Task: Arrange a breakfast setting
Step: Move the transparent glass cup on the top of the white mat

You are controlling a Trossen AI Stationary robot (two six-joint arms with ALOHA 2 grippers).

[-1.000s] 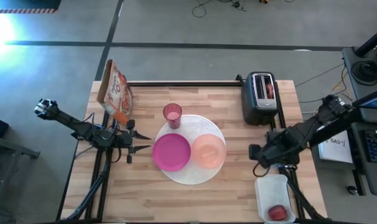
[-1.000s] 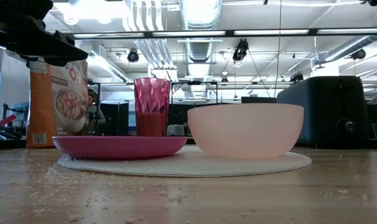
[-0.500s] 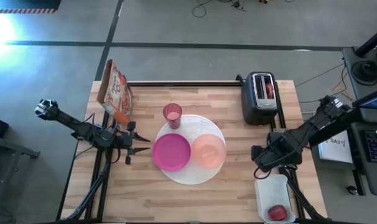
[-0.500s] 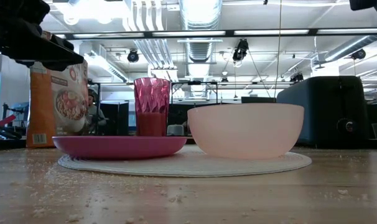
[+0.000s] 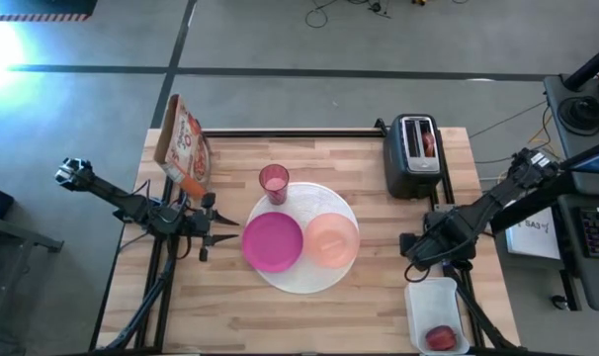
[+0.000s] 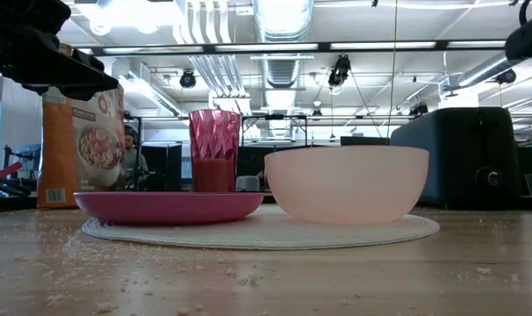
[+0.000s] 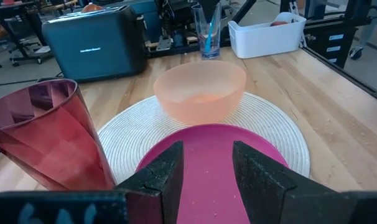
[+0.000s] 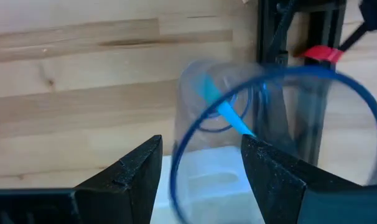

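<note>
The white plate [image 5: 301, 279] lies mid-table and carries the magenta plate [image 5: 273, 241] and the peach bowl [image 5: 332, 240]. The pink tumbler [image 5: 273, 183] stands at the plate's far edge. My left gripper [image 5: 227, 228] is open and empty just left of the magenta plate [image 7: 207, 186]. My right gripper [image 5: 406, 247] is open near the table's right edge, above the clear cup [image 8: 269, 137], which holds the teal-handled spoon [image 8: 229, 112]. I see no touch. The red fruit [image 5: 440, 338] lies in the white tub [image 5: 436, 297]. Something brown sits in the toaster's slot [image 5: 428, 143].
The black-and-silver toaster [image 5: 410, 163] stands at the far right. A cereal box [image 5: 181, 143] stands at the far left corner. Crumbs lie scattered over the near table top [image 6: 161, 272]. The white tub sits at the near right corner, beside the cup [image 7: 207, 28].
My right arm has come down a little over the table's right side, still open. Nothing on the table has moved.
</note>
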